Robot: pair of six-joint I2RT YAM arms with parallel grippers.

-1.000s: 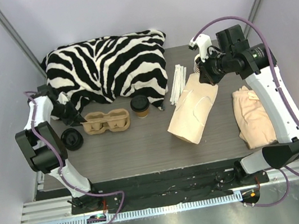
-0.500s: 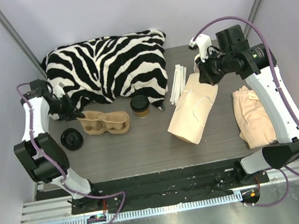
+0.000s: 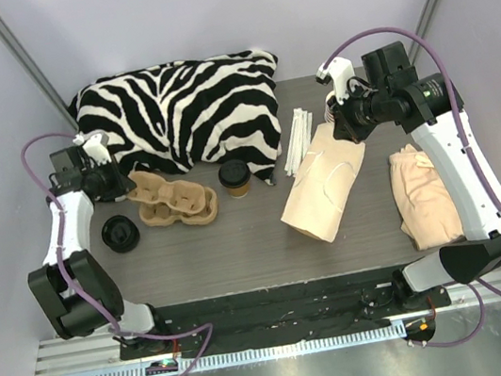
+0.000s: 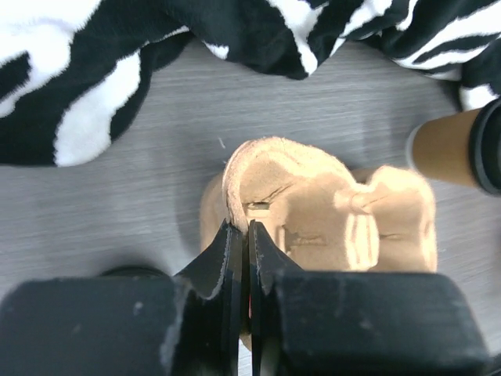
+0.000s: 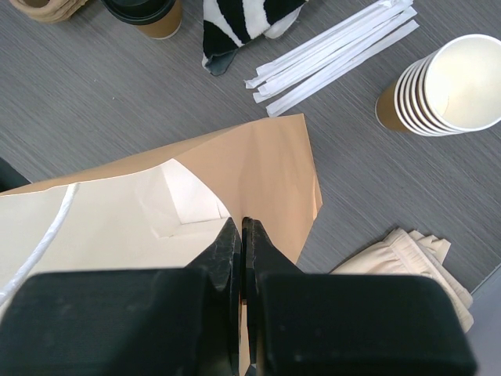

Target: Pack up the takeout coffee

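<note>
Packing looks barely begun: the takeout coffee (image 3: 235, 178) stands loose on the desk (image 3: 241, 247), at three o'clock of the cup carrier (image 3: 177, 202). The left tool (image 4: 240, 235) pinches the carrier's rim, and the right tool (image 5: 240, 231) pinches the edge of the paper bag (image 3: 322, 186).

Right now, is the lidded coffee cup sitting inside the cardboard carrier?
No, the takeout coffee stands beside the cup carrier, outside both of its wells.

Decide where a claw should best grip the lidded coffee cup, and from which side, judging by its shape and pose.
Probably the tan paper wall below the black lid of the coffee cup, approached level from the near-right: it stands upright, the cup carrier is close on its left and the zebra cloth lies behind.
</note>
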